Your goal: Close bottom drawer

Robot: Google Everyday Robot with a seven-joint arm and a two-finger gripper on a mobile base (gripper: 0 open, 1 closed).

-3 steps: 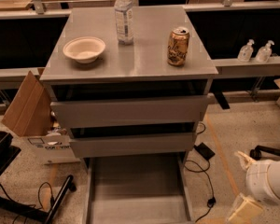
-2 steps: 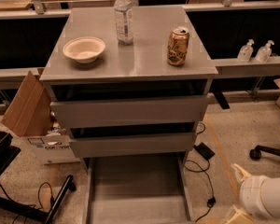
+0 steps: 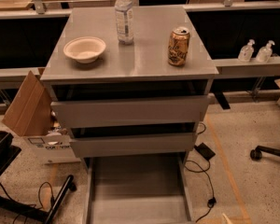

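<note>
My gripper (image 3: 227, 219) has dropped almost out of sight, just a pale tip, I think, at the bottom right edge, so I cannot tell if it is open or closed, and the bottom drawer (image 3: 135, 190) sits pulled out, not pushed yet.

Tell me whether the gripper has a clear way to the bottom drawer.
Probably yes: the bottom drawer stands pulled out, and the gripper, only a pale tip at the lower edge, is beside it, with just a floor cable between.
</note>
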